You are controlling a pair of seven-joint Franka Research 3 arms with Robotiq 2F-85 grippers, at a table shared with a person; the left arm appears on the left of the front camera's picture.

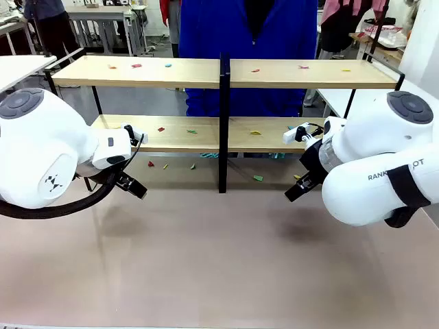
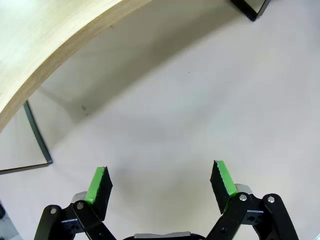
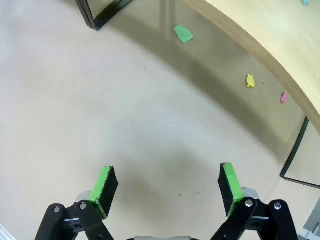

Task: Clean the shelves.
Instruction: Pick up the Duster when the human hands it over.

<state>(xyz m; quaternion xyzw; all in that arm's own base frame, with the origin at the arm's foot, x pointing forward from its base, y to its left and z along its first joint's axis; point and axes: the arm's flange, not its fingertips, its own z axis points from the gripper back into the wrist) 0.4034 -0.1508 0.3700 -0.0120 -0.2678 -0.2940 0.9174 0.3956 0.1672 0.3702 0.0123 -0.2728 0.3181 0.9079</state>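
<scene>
The shelves are two long light-wood boards in a thin black frame with a black centre post, standing across the far half of the table. Small coloured paper scraps lie on both boards and on the table under the rack, such as a green scrap. My left gripper hangs open in front of the rack's left half, and its green pads hold nothing. My right gripper hangs open before the right half. Between the right fingers there is only bare table.
A person in a blue top stands behind the rack. In the right wrist view a green scrap, a yellow scrap and a pink scrap lie under the lower board. The beige tabletop stretches toward the near edge.
</scene>
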